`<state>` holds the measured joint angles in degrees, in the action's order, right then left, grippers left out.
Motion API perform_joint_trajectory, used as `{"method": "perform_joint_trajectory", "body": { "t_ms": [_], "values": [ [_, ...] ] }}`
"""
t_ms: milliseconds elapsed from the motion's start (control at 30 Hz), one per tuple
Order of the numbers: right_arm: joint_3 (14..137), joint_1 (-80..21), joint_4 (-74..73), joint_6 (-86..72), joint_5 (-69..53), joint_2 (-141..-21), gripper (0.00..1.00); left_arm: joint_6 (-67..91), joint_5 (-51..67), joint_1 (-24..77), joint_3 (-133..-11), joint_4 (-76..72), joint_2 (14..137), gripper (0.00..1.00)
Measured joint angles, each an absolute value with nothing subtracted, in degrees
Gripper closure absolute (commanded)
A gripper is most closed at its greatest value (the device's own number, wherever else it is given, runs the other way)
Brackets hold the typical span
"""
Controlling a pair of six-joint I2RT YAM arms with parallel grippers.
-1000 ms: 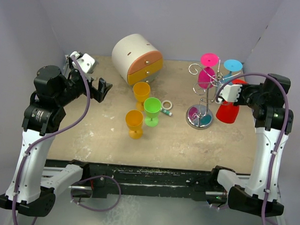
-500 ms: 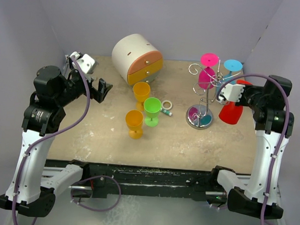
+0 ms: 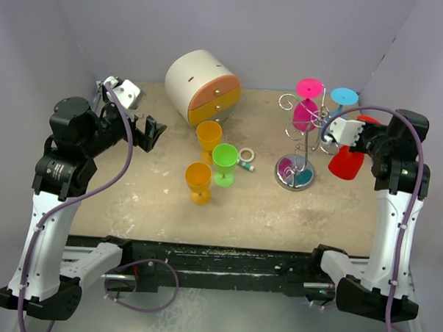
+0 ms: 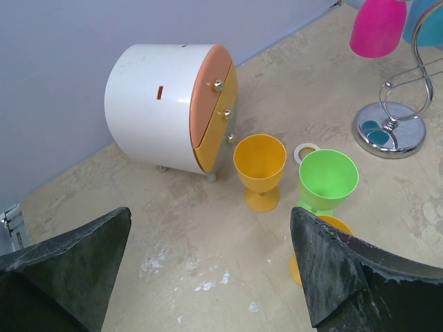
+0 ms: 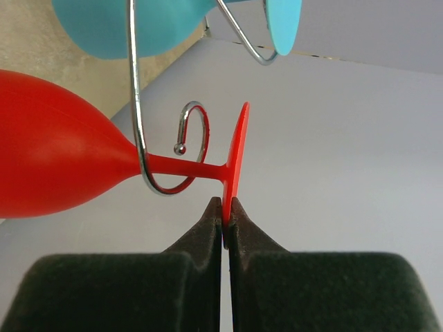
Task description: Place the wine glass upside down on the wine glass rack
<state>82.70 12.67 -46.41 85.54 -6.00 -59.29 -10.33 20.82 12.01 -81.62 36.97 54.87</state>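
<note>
The chrome wine glass rack point(image 3: 298, 151) stands at the right of the table, with a pink glass point(image 3: 306, 111) and a blue glass point(image 3: 343, 96) hanging upside down on it. My right gripper point(image 5: 226, 211) is shut on the foot of a red wine glass point(image 5: 55, 162), held upside down at the rack's right side point(image 3: 346, 162). In the right wrist view its stem passes through a curled scroll arm point(image 5: 149, 166). My left gripper point(image 4: 208, 277) is open and empty, high at the left point(image 3: 151, 130).
Two orange glasses point(image 3: 208, 134) point(image 3: 198, 181) and a green glass point(image 3: 224, 163) stand upright mid-table. A white round drawer box point(image 3: 203, 87) sits at the back. A tape ring point(image 3: 246, 154) lies next to the green glass.
My right gripper has moved slightly right with the red glass, bringing its stem into the rack's scroll arm. The left arm has not moved.
</note>
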Motion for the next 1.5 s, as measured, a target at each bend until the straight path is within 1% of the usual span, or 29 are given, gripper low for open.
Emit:
{"method": "perform_joint_trajectory", "body": {
  "t_ms": [300, 467, 600, 1500],
  "values": [
    [82.7, 12.7, -44.5, 85.4, -7.5, -60.7, 0.97, -10.6, 20.8, 12.0, -81.6, 37.0, 54.9, 0.01],
    [82.7, 12.7, -44.3, 85.5, -10.4, -61.0, 0.95, -10.7, 20.8, 12.0, -81.6, 37.0, 55.1, 0.01],
    [82.7, 12.7, -44.3, 85.5, -13.0, -61.2, 0.92, -10.7, 20.8, 12.0, -81.6, 37.0, 55.2, 0.01],
    [82.7, 12.7, -46.9, 87.7, -19.1, -61.1, 0.73, -11.6, 20.8, 12.0, -81.6, 37.0, 55.1, 0.01]
  ]
}}
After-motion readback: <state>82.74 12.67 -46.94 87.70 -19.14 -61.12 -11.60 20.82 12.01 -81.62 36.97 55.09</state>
